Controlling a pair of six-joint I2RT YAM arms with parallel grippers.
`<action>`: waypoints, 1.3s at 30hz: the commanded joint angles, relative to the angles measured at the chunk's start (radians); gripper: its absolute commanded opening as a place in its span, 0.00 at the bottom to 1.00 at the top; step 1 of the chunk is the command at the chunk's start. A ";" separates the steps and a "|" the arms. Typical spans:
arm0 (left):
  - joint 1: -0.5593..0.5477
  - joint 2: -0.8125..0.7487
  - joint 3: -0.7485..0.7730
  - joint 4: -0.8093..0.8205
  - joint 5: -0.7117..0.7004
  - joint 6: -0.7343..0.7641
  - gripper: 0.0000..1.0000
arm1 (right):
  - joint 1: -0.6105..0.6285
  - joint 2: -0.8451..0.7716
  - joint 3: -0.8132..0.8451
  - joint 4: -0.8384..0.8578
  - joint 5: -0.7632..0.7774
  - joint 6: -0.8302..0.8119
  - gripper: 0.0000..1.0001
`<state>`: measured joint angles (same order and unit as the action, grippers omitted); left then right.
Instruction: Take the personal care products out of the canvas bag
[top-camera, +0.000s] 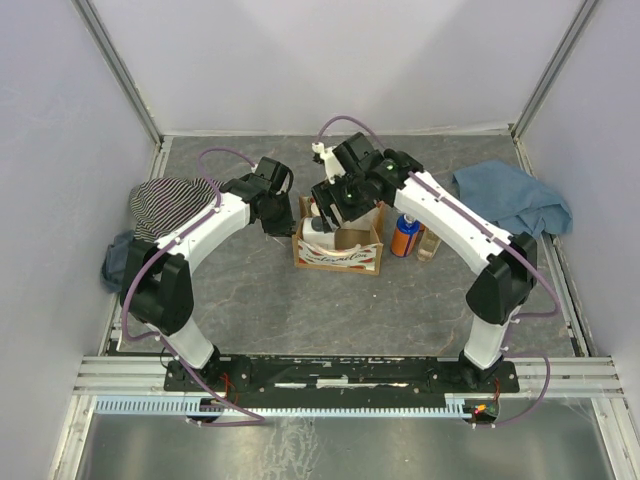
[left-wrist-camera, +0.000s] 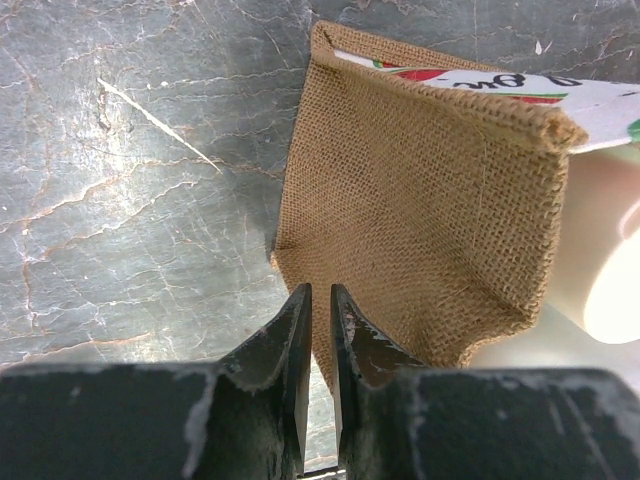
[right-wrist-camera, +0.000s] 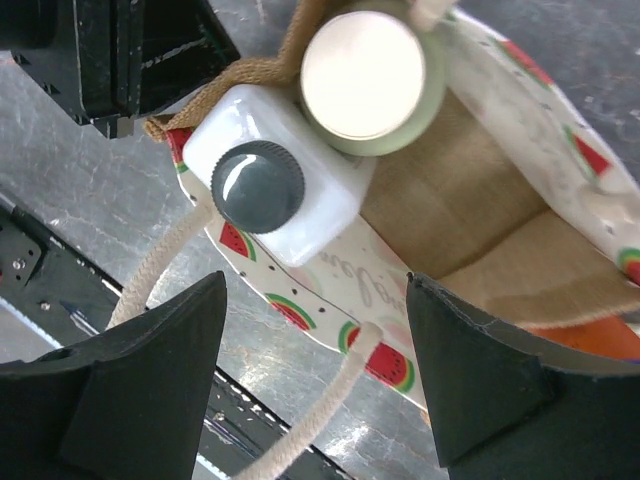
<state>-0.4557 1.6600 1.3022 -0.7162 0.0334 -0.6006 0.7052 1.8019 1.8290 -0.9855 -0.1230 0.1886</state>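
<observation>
The canvas bag (top-camera: 340, 250) stands mid-table, its watermelon-print front panel (right-wrist-camera: 340, 290) facing the arms. Inside it stand a white bottle with a dark cap (right-wrist-camera: 270, 190) and a pale green bottle with a cream lid (right-wrist-camera: 370, 75). My right gripper (right-wrist-camera: 315, 300) is open wide and empty, hovering over the bag's front rim and rope handle (right-wrist-camera: 330, 410). My left gripper (left-wrist-camera: 320, 295) is shut, its tips at the bag's burlap side wall (left-wrist-camera: 430, 200), with nothing seen between them. An orange bottle (top-camera: 404, 236) and a clear yellowish bottle (top-camera: 428, 243) stand right of the bag. No blue pump bottle shows.
A blue cloth (top-camera: 515, 197) lies at the back right. A striped garment (top-camera: 168, 203) lies at the far left over something grey-blue (top-camera: 115, 258). The enclosure walls and metal frame ring the table; the arm bases sit on the near rail (top-camera: 340, 372).
</observation>
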 joint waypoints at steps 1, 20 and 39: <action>-0.003 -0.021 0.029 0.001 0.016 0.018 0.20 | 0.011 0.020 -0.048 0.122 -0.136 -0.052 0.79; -0.003 -0.013 0.035 0.000 0.013 0.025 0.20 | 0.128 0.059 -0.157 0.289 -0.053 -0.181 0.67; -0.003 -0.015 0.046 -0.017 0.005 0.035 0.21 | 0.143 0.073 -0.132 0.392 0.101 -0.276 0.91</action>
<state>-0.4511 1.6600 1.3041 -0.7319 0.0280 -0.6003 0.8379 1.8599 1.6600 -0.7292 -0.0544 -0.0326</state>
